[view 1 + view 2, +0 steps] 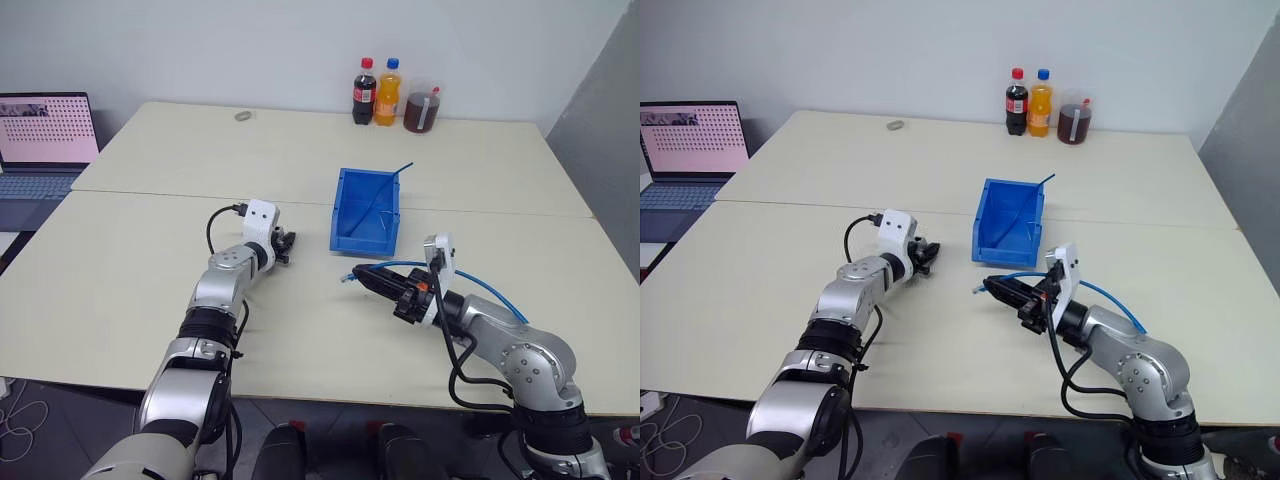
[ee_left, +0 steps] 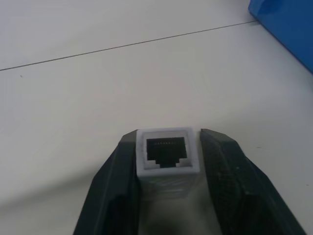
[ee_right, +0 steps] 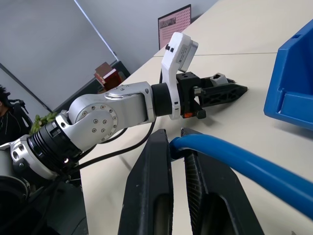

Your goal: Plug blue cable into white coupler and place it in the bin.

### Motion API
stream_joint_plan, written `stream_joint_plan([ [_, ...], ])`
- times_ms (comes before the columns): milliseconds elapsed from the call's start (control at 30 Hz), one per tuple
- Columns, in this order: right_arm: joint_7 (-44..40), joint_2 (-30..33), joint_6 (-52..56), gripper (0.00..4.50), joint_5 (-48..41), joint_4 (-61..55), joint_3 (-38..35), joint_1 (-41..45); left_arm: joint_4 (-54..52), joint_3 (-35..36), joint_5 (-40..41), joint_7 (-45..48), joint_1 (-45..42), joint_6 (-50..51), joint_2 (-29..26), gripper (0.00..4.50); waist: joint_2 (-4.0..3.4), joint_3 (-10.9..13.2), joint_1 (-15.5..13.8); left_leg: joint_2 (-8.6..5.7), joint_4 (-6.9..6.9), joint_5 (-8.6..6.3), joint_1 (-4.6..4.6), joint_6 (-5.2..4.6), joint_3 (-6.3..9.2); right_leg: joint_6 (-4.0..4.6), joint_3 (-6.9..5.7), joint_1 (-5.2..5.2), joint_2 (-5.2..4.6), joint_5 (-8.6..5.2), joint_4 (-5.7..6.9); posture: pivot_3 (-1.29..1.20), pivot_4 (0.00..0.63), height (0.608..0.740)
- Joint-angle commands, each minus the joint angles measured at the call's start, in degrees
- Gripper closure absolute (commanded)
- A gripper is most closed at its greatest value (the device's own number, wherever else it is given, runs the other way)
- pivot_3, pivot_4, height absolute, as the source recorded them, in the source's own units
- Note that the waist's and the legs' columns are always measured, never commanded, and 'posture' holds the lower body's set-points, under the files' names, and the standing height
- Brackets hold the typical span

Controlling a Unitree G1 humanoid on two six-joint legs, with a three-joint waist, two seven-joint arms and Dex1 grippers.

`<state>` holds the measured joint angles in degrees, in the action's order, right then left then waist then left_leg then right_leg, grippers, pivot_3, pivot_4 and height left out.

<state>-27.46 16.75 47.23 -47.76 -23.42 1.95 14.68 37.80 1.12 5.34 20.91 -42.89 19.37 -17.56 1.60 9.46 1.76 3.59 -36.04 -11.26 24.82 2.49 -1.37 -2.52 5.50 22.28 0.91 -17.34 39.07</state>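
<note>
Just above the smooth cream worktop (image 1: 120, 280), the left claw (image 1: 285, 246) pinches the boxy white coupler (image 2: 167, 159), socket facing back toward the left wrist, while the right claw (image 1: 368, 277) pinches the glossy blue cable (image 3: 244, 164) pointing left.

A wide cream bench (image 1: 150, 290) made of two tops joined along a seam stands against a plain pale wall (image 1: 250, 50). At eleven o'clock, an open laptop (image 1: 40, 145) sits on a side surface. At twelve o'clock, two drink bottles (image 1: 393, 97) and a jug stand together at the far edge. A grey panel (image 1: 610, 130) rises at two o'clock.
</note>
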Motion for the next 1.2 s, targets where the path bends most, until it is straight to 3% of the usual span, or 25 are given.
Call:
stream_joint_plan([
  [33, -0.4, 0.2, -1.6, 4.43, 1.0, -1.9, 0.2, 0.7, -4.4, -0.5, 0.6, 2.8, 2.5, 2.1, -0.3, 3.56, 0.0, 0.0, 0.0, 0.0, 0.0, 0.0, 0.0, 0.0, 0.0, 0.0, 0.0, 0.0, 0.0, 0.0, 0.0, 0.0, 0.15, 0.74],
  [133, -0.6, 0.5, -1.8, 4.43, 1.5, -2.2, 0.2, 0.6, -7.9, -1.6, 1.2, 6.3, 4.2, 3.4, -0.9, 3.68, 0.0, 0.0, 0.0, 0.01, 0.01, 0.0, 0.0, 0.0, -0.01, 0.01, 0.01, 0.0, 0.0, 0.0, 0.0, 0.0, 0.15, 0.74],
  [300, -4.2, 8.2, -1.2, 4.43, 2.3, -8.3, -0.9, -2.4, -28.8, -10.1, 7.5, 29.5, 12.8, 7.7, -8.4, 3.69, -0.02, 0.0, 0.1, -0.01, 0.06, -0.01, 0.0, 0.03, -0.09, 0.03, 0.05, 0.01, -0.06, 0.0, -0.02, 0.0, 0.15, 0.74],
  [600, -6.5, 14.6, -2.2, 4.43, 4.1, -13.7, 0.3, -4.8, -36.6, -22.9, 6.8, 51.8, 12.7, 1.3, -15.1, 3.69, -0.02, 0.0, 0.2, 0.02, 0.01, -0.01, -0.03, 0.02, -0.02, 0.0, 0.04, 0.0, -0.01, -0.04, -0.02, 0.0, 0.15, 0.74],
  [867, -7.5, 15.6, -4.7, 4.43, 9.4, -13.7, 4.2, -3.8, -26.0, -29.8, -1.7, 54.3, 9.2, -9.4, -13.2, 3.69, -0.01, 0.0, 0.1, 0.02, -0.02, -0.01, -0.03, 0.01, -0.01, 0.0, 0.04, 0.0, 0.02, -0.05, -0.03, 0.0, 0.15, 0.74],
  [1200, -11.2, 16.2, -7.6, 4.43, 19.4, -8.1, 14.8, 2.1, -21.1, -30.2, -4.2, 54.8, 8.3, -13.1, -11.3, 3.69, 0.01, 0.0, -0.1, 0.01, -0.1, 0.01, -0.05, -0.02, 0.01, -0.11, 0.03, -0.06, 0.0, -0.07, -0.02, 0.0, 0.15, 0.74],
])
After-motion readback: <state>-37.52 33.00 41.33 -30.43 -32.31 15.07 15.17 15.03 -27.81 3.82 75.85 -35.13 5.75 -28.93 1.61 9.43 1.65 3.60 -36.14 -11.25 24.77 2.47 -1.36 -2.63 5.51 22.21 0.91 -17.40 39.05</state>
